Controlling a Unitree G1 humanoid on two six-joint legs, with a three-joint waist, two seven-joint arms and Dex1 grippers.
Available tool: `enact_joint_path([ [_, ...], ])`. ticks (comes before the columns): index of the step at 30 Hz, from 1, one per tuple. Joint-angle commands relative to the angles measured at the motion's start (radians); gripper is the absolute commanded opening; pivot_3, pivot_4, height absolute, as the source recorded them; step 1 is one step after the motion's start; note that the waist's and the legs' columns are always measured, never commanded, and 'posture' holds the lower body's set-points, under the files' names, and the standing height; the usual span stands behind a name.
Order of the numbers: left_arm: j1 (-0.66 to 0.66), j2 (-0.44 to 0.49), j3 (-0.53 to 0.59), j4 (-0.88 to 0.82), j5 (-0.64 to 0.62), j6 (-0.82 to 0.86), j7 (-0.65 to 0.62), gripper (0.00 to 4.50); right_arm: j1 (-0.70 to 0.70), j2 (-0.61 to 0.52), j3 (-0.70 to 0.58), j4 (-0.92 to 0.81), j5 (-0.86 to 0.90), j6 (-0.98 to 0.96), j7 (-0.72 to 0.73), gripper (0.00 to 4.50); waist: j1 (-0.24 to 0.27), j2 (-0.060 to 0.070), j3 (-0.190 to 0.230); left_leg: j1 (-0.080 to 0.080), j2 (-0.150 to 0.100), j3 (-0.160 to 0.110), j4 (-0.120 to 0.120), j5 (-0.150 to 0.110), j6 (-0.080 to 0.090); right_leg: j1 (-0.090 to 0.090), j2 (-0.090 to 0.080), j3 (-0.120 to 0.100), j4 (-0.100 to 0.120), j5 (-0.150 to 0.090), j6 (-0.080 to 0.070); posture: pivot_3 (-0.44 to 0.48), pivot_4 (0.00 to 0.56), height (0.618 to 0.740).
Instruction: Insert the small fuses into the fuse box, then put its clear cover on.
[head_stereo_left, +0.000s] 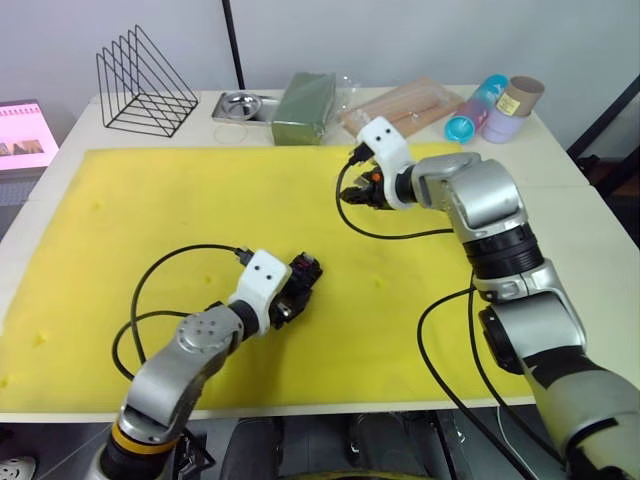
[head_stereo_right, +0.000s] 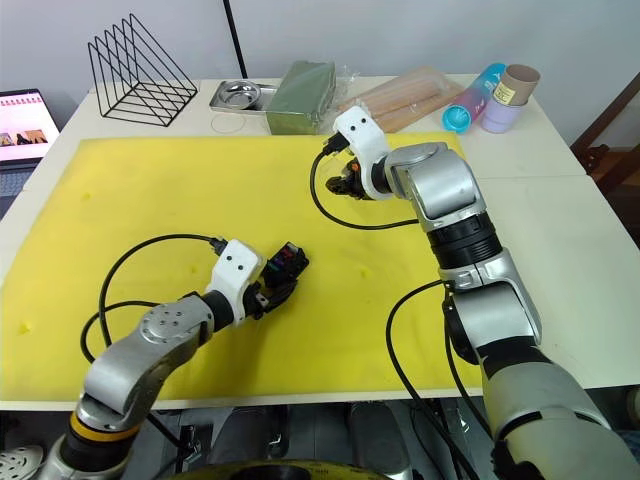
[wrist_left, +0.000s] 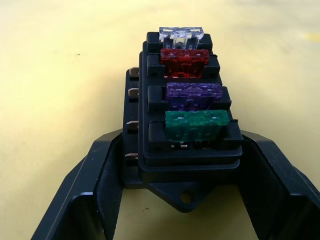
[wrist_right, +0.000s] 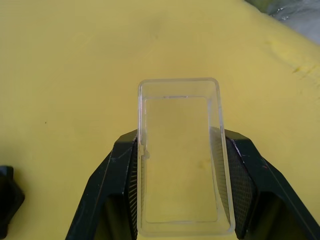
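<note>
Gripping small black rectangular plastic fuse box (wrist_left: 185, 135), four fuses seated: left end effector (head_stereo_left: 292, 291), steadying. Clamping transparent rounded-rectangular plastic cover (wrist_right: 181, 155): right end effector (wrist_right: 180, 187), awaiting capping.

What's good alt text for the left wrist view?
A black fuse box sits between the left end effector's two fingers, over a yellow mat. Four fuses stand in its slots: clear, red, purple, green.
</note>
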Motion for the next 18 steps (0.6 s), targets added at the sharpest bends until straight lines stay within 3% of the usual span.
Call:
enact_joint_path([
  [1,-0.025,0.131,0.037,0.089,-0.032,-0.224,-0.266,2.92,-0.008,-0.025,-0.013,-0.07,0.021,-0.034,0.036,1.82,0.001,0.0,0.0,0.0,0.0,0.0,0.0,0.0,0.0,0.0,0.0,0.0,0.0,0.0,0.0,0.0,0.15,0.74],
  [5,-0.064,0.221,0.022,0.297,-0.014,-0.459,-0.481,2.92,0.029,-0.114,0.062,-0.174,0.02,-0.165,0.177,1.82,0.004,0.001,0.0,-0.001,0.0,0.001,0.0,0.0,0.0,-0.001,-0.001,0.0,-0.001,0.0,0.0,0.0,0.15,0.74],
  [11,-0.203,0.208,-0.002,0.596,0.0,-0.706,-0.7,2.92,0.108,-0.25,0.153,-0.387,0.074,-0.244,0.41,1.82,0.005,0.0,0.0,-0.001,0.0,0.001,0.0,0.0,0.0,-0.001,-0.001,-0.001,-0.002,0.0,0.0,0.0,0.15,0.74],
  [18,-0.372,0.135,-0.05,0.852,0.058,-0.875,-0.837,2.92,0.115,-0.201,0.241,-0.496,0.143,-0.1,0.46,1.82,0.005,0.0,0.0,-0.001,0.0,0.0,0.001,0.0,0.0,-0.001,0.001,-0.001,0.0,0.0,0.0,0.0,0.15,0.74],
])
